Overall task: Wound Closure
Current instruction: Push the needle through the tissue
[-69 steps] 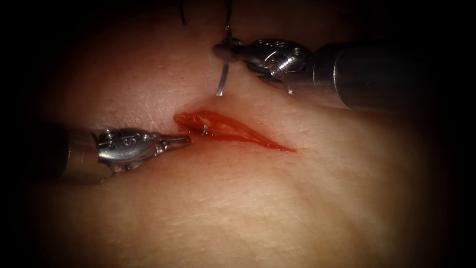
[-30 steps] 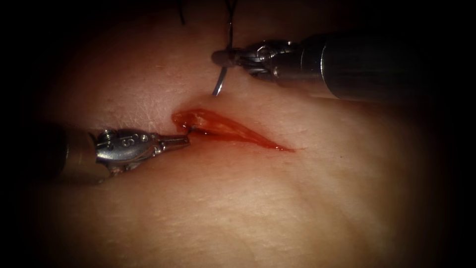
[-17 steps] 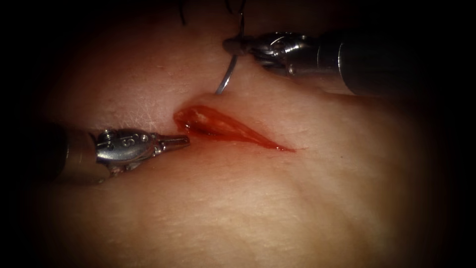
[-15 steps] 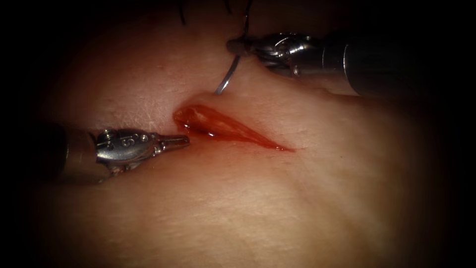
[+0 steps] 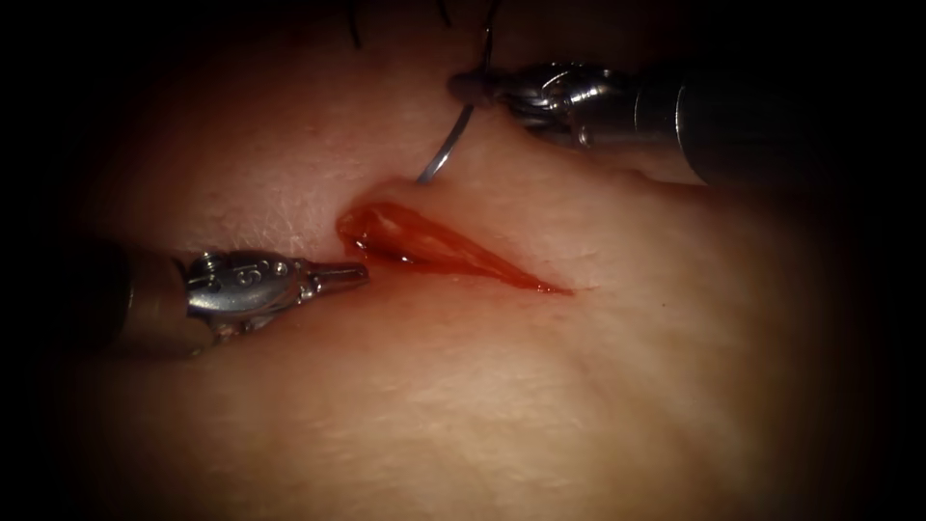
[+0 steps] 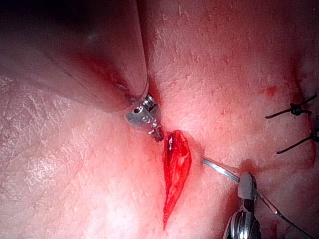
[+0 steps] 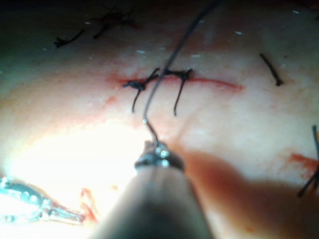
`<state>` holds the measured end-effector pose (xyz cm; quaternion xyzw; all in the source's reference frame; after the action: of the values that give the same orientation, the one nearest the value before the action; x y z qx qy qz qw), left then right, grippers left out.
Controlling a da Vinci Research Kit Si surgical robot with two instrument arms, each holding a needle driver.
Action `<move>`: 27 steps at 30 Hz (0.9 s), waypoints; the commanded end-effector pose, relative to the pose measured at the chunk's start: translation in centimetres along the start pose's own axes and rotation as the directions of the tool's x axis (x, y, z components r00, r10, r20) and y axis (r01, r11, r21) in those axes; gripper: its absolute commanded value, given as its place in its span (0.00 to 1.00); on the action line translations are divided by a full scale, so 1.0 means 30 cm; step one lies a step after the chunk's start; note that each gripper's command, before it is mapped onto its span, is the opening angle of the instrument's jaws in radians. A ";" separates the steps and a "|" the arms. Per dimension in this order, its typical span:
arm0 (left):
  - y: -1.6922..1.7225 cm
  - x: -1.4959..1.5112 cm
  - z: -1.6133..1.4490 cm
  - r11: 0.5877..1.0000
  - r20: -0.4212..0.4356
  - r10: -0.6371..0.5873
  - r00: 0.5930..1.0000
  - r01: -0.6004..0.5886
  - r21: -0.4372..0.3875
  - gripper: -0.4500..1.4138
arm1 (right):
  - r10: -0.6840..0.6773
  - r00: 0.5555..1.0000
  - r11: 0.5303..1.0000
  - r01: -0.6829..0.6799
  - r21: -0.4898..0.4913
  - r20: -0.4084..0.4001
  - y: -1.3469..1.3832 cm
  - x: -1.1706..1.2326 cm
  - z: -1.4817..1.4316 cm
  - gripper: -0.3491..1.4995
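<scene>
While the right tool grips it, the needle pierces tissue.

Surroundings: darkness rings the endoscope view on every side.
Light: brightest over the middle, fading toward the edges; in the right wrist view one patch glares white.
Room, furniture: hidden, cannot tell.
</scene>
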<state>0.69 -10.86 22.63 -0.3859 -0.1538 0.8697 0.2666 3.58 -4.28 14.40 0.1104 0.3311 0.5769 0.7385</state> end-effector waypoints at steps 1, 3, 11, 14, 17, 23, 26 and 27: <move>0.002 -0.002 0.003 1.000 0.001 -0.001 1.000 0.001 -0.003 0.00 | 0.009 1.000 1.000 -0.009 0.023 0.003 -0.0012 -0.0004 0.0036 0.00; 0.002 -0.002 0.003 1.000 0.001 -0.001 1.000 0.001 -0.002 0.00 | 0.026 0.999 0.998 -0.028 0.054 0.035 -0.0022 -0.0010 0.0044 0.00; 0.001 -0.005 0.003 1.000 0.004 0.008 1.000 -0.008 -0.006 0.00 | 0.165 0.982 0.975 -0.177 0.134 0.097 -0.0062 -0.0029 0.0065 0.00; 0.000 -0.006 0.003 1.000 0.003 0.013 1.000 -0.013 -0.007 0.00 | 0.200 0.973 0.965 -0.216 0.150 0.117 -0.0069 -0.0033 0.0068 0.00; -0.001 -0.008 0.003 1.000 0.008 0.019 1.000 -0.019 -0.008 0.00 | 0.223 0.964 0.953 -0.247 0.173 0.147 -0.0078 -0.0042 0.0078 0.00; -0.002 -0.012 0.002 1.000 0.012 0.023 1.000 -0.023 -0.012 0.00 | 0.233 0.953 0.940 -0.272 0.205 0.192 -0.0104 -0.0067 0.0112 0.00; -0.002 -0.013 0.001 1.000 0.011 0.020 1.000 -0.020 -0.014 0.00 | 0.236 0.948 0.934 -0.281 0.219 0.211 -0.0114 -0.0074 0.0120 0.00; -0.003 -0.013 0.000 1.000 0.011 0.021 1.000 -0.021 -0.015 0.00 | 0.237 0.947 0.933 -0.284 0.223 0.215 -0.0117 -0.0076 0.0122 0.00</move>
<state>1.00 -10.96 22.87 -0.3841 -0.1558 0.8742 0.2529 3.98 -4.54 14.52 0.3016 0.3115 0.6113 0.6620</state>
